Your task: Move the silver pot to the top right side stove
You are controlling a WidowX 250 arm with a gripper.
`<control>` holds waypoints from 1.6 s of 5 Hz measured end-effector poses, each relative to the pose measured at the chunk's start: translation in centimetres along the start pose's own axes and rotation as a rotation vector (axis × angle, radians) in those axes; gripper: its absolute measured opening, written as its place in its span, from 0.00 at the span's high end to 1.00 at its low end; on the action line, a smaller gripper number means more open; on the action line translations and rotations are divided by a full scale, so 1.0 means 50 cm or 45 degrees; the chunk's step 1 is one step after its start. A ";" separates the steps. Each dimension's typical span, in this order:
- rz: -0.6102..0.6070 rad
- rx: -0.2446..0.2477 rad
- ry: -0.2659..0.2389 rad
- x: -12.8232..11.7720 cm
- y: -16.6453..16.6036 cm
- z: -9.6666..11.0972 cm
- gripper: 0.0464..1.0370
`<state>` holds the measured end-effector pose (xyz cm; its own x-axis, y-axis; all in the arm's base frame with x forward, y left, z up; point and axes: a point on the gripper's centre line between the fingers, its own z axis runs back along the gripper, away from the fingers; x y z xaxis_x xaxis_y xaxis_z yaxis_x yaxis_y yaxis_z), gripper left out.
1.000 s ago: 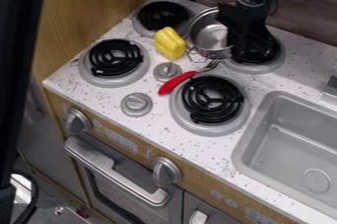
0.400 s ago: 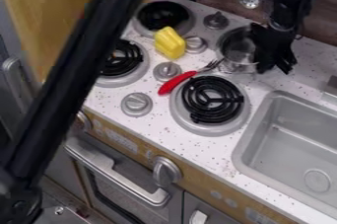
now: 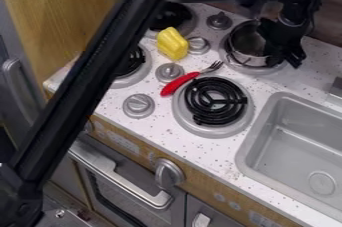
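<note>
Pot [image 3: 247, 44], round smooth metal, on burner [image 3: 251, 69]

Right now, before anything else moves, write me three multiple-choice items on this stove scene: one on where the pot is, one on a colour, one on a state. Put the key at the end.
1. Where is the silver pot?
A) In the sink
B) At the top right burner
C) On the bottom right burner

2. What colour is the handle of the fork?
A) Red
B) Green
C) Blue

3. How does the pot stand?
A) Upside down
B) On its side
C) Upright, with no lid

Key:
1. B: the burner's grey rim shows around the pot's near side.
2. A: the handle, lying on the white counter, is plainly red.
3. C: its mouth faces up and the inside shows.
</note>
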<state>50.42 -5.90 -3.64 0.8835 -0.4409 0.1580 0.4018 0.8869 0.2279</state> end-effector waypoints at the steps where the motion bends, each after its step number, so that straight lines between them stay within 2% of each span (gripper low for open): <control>1: -0.006 0.009 0.000 0.001 0.003 0.001 0.95; 2: -0.001 0.009 0.016 -0.012 -0.003 -0.015 0.78; 4: 0.056 0.035 -0.067 -0.018 0.000 0.008 0.19; 5: 0.100 0.052 -0.138 -0.013 0.010 0.054 0.04; 6: 0.153 0.064 -0.190 -0.029 0.015 0.103 0.04; 7: 0.254 0.001 -0.092 -0.067 0.012 0.156 0.04; 8: 0.361 -0.099 0.104 -0.119 -0.014 0.169 0.04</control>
